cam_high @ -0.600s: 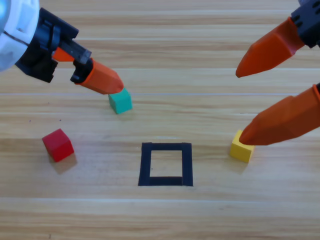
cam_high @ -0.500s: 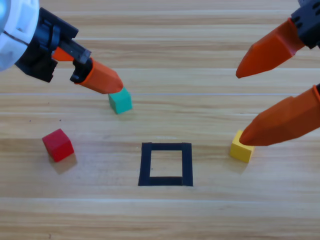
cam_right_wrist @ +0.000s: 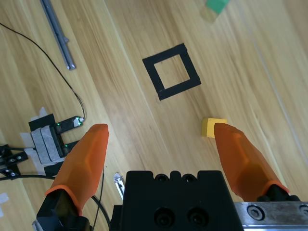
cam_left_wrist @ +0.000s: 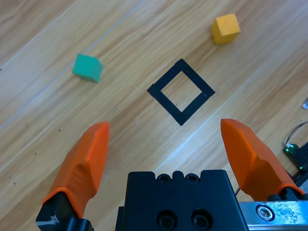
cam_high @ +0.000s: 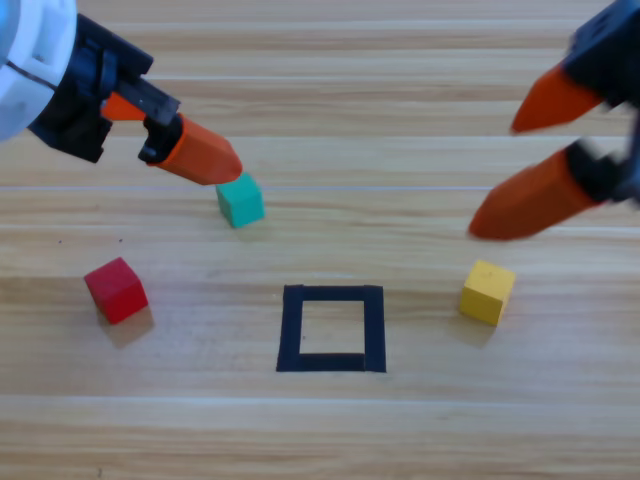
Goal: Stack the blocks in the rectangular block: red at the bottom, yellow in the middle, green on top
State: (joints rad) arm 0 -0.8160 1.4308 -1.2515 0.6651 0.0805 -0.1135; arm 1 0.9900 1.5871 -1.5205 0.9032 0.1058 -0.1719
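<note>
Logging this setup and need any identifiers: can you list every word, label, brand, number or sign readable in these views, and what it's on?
None can be read.
The red cube, yellow cube and green cube are plain.
The black tape outline carries no lettering.
The small board with green lights in the right wrist view shows no legible marking.

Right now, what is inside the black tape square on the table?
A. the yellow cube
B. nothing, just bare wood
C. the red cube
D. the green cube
B. The black tape square holds only bare wood: the red cube sits off to its left, the yellow cube to its right, and the green cube beyond it near the left gripper.
</note>
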